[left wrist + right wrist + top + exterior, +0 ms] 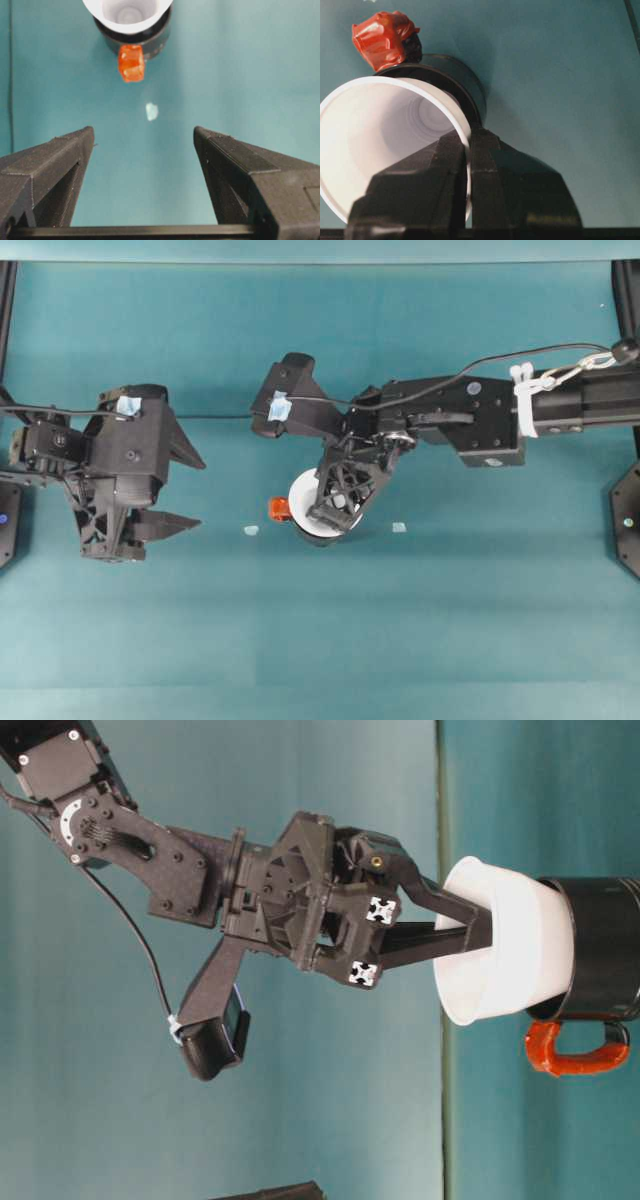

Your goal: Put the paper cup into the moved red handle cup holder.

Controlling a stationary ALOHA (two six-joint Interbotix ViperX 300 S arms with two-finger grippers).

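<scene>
Right wrist view: my right gripper pinches the paper cup by its rim wall, cup tilted and partly seated in the red handle cup holder directly beneath; my left gripper waits agape, well apart.

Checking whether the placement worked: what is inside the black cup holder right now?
The white paper cup sits partly inside the black holder, tilted, with the right end effector pinching its rim. The holder's floor is covered by the cup.
</scene>
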